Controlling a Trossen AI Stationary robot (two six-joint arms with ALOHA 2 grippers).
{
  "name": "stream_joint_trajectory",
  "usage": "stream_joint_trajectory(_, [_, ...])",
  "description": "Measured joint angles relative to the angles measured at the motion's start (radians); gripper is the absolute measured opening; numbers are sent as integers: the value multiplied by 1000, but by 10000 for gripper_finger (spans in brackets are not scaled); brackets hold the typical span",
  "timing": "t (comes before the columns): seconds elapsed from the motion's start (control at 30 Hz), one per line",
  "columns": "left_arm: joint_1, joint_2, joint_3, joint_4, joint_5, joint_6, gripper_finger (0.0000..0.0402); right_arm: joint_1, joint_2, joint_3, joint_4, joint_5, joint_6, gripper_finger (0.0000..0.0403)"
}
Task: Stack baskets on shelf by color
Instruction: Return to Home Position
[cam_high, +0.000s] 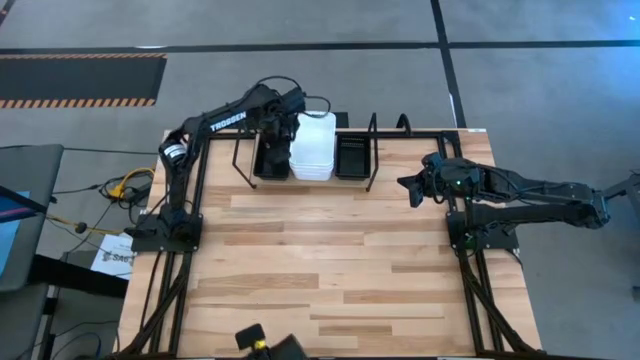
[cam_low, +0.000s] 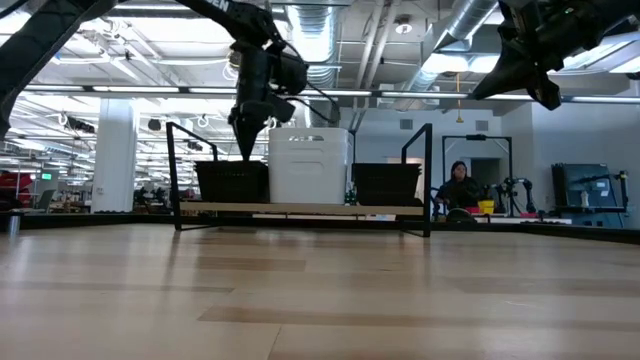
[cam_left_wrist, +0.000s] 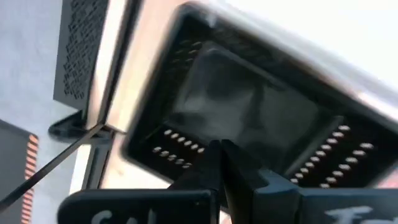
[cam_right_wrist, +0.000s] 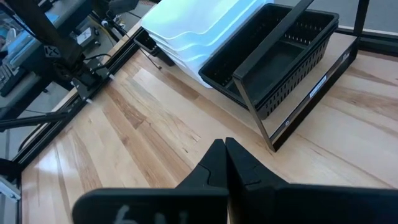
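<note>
The shelf (cam_low: 300, 209), a black wire rack with a wood base, stands at the table's far edge. On it, left to right, rest a black mesh basket (cam_high: 268, 162), a stack of white baskets (cam_high: 313, 147) and another black basket (cam_high: 352, 155), each on its bottom. My left gripper (cam_low: 247, 152) points straight down, shut and holding nothing. Its tips are just over the left black basket's (cam_left_wrist: 249, 112) open top. My right gripper (cam_high: 408, 187) waits shut and holding nothing above the table's right side. It faces the right black basket (cam_right_wrist: 273, 62).
The shelf's upright loop dividers (cam_low: 430, 170) rise beside the baskets. Bare wooden tabletop (cam_high: 330, 270) stretches from the shelf to the near edge, where a small black and yellow object (cam_high: 255, 340) sits. A person (cam_low: 458, 190) sits in the room beyond the table.
</note>
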Motion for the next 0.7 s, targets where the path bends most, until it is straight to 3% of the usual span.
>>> stream_joint_trajectory(0.7, [-141, 0, 0, 86, 0, -30, 0, 0, 0, 0, 0, 0, 0, 3])
